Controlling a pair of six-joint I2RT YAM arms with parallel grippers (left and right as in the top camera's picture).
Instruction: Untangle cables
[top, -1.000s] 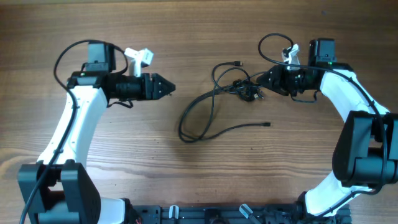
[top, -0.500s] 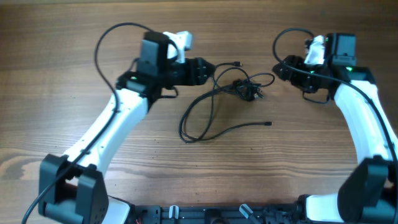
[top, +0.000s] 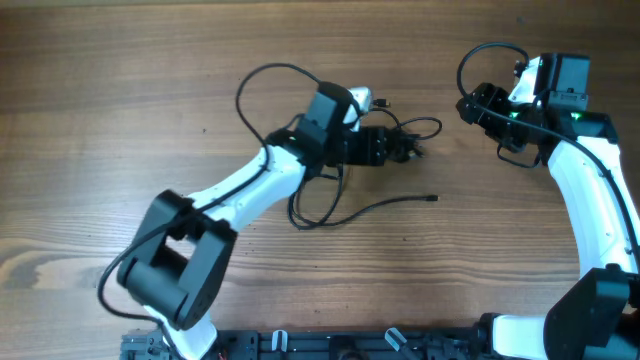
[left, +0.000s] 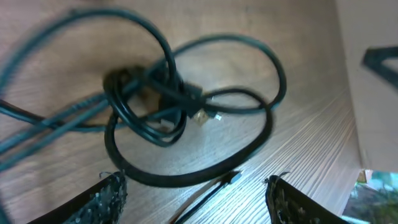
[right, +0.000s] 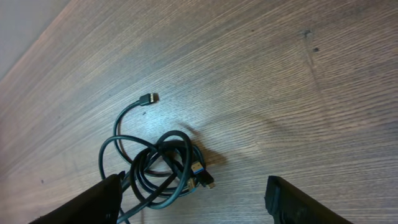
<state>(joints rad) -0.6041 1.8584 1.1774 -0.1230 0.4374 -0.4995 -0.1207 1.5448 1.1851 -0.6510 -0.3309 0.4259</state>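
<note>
Wooden table (top: 120, 90), brown, grained lengthwise. Lying on it: black cables (right: 163, 163), bunched into a knot (top: 408, 150). Left of and below the knot, a slack loop (top: 293, 208). Just below the knot, one plug end (top: 430, 199); just above it, another (top: 383, 101).

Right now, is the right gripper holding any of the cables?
No. The overhead view shows the right gripper standing apart from the cables, with bare table between them.
</note>
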